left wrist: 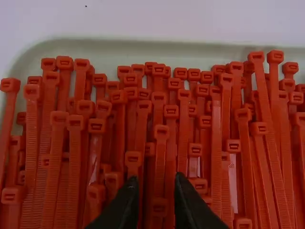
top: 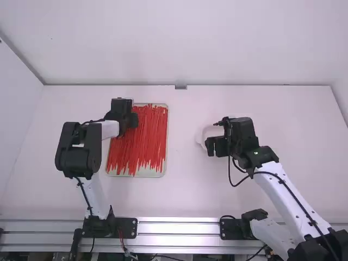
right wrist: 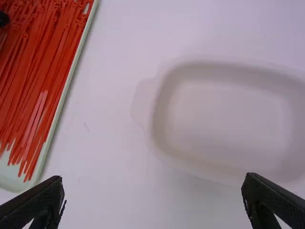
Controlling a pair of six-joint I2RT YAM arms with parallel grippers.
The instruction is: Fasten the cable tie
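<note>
Several red cable ties [top: 138, 141] lie in a heap on a pale green tray [top: 165, 163] left of the table's middle. My left gripper [top: 126, 118] hangs over the heap's far left part. In the left wrist view its fingertips [left wrist: 155, 183] stand a narrow gap apart, low among the ties [left wrist: 157, 119], with a tie's head between them. My right gripper [top: 215, 144] hovers right of the middle, wide open and holding nothing [right wrist: 152, 202]. Below it sits a shallow white dish [right wrist: 224, 119], which also peeks out beside the gripper in the high view [top: 202, 135].
The tray's rim [left wrist: 143, 47] runs along the far side of the tie heads, and its corner [right wrist: 9, 179] lies left of the dish. Bare white table [top: 283, 119] stretches to the right and back. A metal rail [top: 174, 225] runs along the front edge.
</note>
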